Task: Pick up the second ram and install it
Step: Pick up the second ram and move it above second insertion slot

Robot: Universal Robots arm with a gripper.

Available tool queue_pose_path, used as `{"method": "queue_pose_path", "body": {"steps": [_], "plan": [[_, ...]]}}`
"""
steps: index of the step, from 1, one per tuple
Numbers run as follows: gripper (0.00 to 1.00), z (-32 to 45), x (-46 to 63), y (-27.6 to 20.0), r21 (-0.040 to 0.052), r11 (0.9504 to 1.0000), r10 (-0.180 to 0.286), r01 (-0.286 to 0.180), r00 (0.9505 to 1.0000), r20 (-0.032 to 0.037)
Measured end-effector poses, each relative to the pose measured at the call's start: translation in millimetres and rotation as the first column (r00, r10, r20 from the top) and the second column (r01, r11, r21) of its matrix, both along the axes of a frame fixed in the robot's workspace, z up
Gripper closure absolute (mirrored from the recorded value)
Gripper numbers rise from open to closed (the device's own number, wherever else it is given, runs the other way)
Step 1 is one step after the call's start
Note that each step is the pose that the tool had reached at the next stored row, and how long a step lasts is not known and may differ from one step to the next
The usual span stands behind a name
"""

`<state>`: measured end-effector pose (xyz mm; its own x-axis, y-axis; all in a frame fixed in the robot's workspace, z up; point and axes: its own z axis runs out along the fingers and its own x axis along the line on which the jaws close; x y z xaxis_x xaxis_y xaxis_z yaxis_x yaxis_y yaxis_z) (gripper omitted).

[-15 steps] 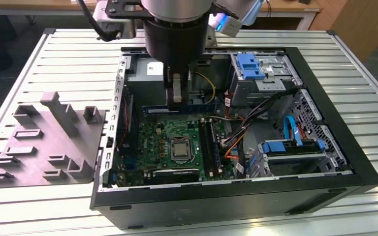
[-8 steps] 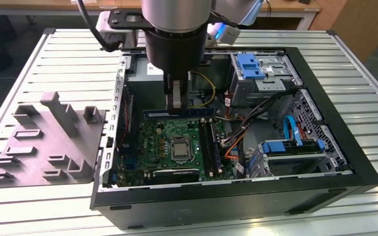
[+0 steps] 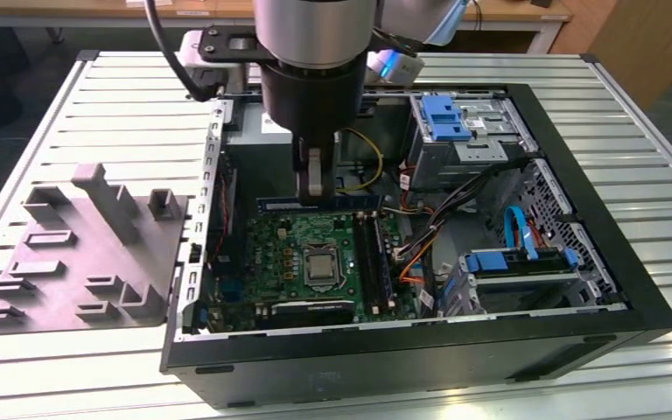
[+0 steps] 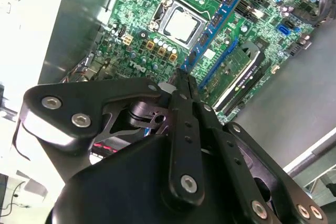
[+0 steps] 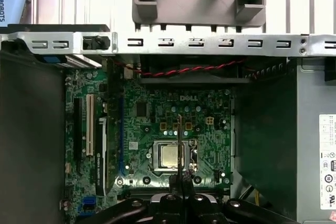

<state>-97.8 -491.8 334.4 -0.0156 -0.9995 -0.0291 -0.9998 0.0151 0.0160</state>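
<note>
Ribbed aluminium surface (image 3: 67, 114) carries an open computer case (image 3: 616, 289), with a grey moulded fixture (image 3: 80, 254) just beside it on the exterior view's left; in the exterior view the gripper (image 3: 312, 188) hangs inside the case above the green motherboard (image 3: 312, 262), holding the second ram (image 3: 353, 201) level, clear of the board and crosswise to the long black slots (image 3: 367, 254); in the second wrist view the fingers (image 4: 185, 124) are closed on the flat faces of the second ram (image 4: 218, 22), whose free length runs out past the processor socket (image 4: 181, 22); I judge it light and stiff but fragile, best pinched on its faces near mid-length, away from the contact edge, so it cannot tip; in the first wrist view the second ram (image 5: 179, 140) shows edge-on as a thin line over the processor socket (image 5: 170, 157), the power-supply box (image 5: 315, 103) well apart; it is seated in no slot yet.
</note>
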Motion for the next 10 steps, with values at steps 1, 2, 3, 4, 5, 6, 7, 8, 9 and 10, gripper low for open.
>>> {"method": "queue_pose_path", "body": {"steps": [1,2,3,4,5,6,7,8,9,10], "plan": [[0.88,-1.7,0.0,0.3,-0.0002,1.0000,0.000,0.000,1.0000,-0.0001],[0.88,-3.7,0.0,0.5,-0.0002,1.0000,0.000,0.000,1.0000,-0.0001],[0.88,-5.4,0.0,0.6,-0.0003,1.0000,0.000,0.000,1.0000,-0.0002],[0.88,-7.2,0.0,0.7,-0.0003,1.0000,0.000,0.000,1.0000,-0.0002],[0.88,-9.0,0.0,0.7,-0.0003,1.0000,0.000,0.000,1.0000,-0.0002],[0.88,-10.5,0.0,0.8,-0.0003,1.0000,0.000,0.000,1.0000,-0.0001],[0.88,-11.1,0.0,0.8,-0.0003,1.0000,0.000,0.000,1.0000,-0.0001],[0.88,-11.1,0.0,0.8,-0.0004,1.0000,0.000,0.000,1.0000,-0.0002],[0.88,-11.3,0.0,0.8,-0.0005,1.0000,0.000,0.000,1.0000,-0.0003],[0.88,-12.9,0.0,0.8,0.0000,1.0000,0.000,0.000,1.0000,0.0000]]}}
